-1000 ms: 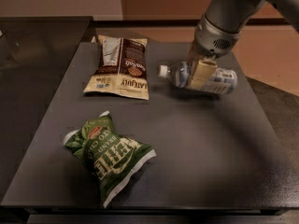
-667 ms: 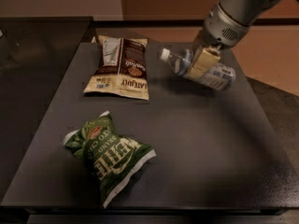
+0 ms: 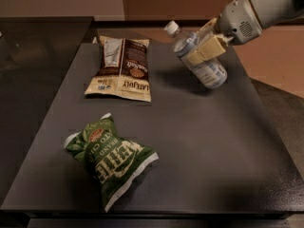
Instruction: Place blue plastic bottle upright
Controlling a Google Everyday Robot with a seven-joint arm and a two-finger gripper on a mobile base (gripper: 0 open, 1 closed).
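Note:
The blue plastic bottle (image 3: 202, 61) is a clear bluish bottle with a white cap and a pale label. It is tilted, cap up and to the left, bottom end down to the right, just above the dark table (image 3: 204, 146) at its far right. My gripper (image 3: 205, 47) reaches in from the upper right and is shut on the bottle's upper body, with tan fingers (image 3: 209, 50) across it.
A brown snack bag (image 3: 122, 68) lies flat at the far left of the table. A crumpled green snack bag (image 3: 111, 156) lies near the front left. The table's right edge runs close to the bottle.
The bottle was held on its side in my gripper above the table. My gripper has lifted it and tilted it, cap rising up and left.

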